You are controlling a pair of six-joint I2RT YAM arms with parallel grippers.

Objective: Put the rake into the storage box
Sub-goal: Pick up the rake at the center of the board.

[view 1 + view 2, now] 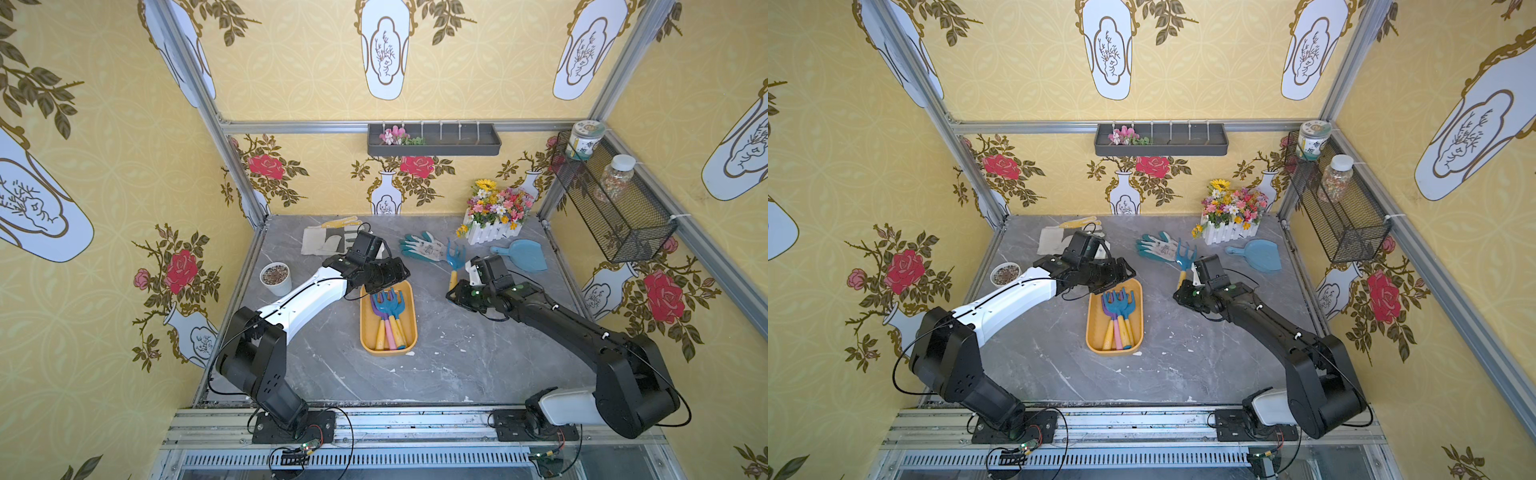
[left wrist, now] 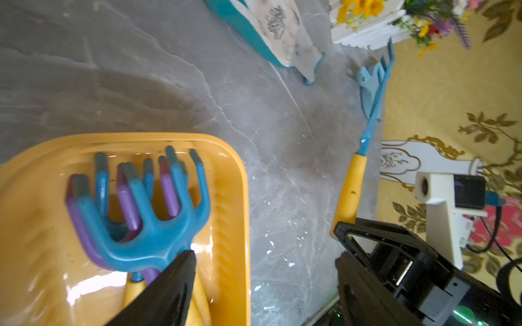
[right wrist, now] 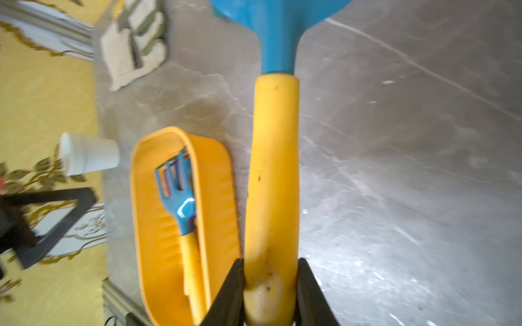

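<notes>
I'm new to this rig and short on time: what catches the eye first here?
The orange tray mid-table, with rakes piled inside. Right of it, the right gripper is shut on the yellow handle of a blue rake; the left gripper hangs open over the tray's far end.

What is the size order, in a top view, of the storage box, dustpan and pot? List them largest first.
1. storage box
2. dustpan, though it lies farther back
3. pot

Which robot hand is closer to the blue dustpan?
Right. The right gripper holds a rake near the dustpan; the left gripper is over the storage box, farther off.
</notes>
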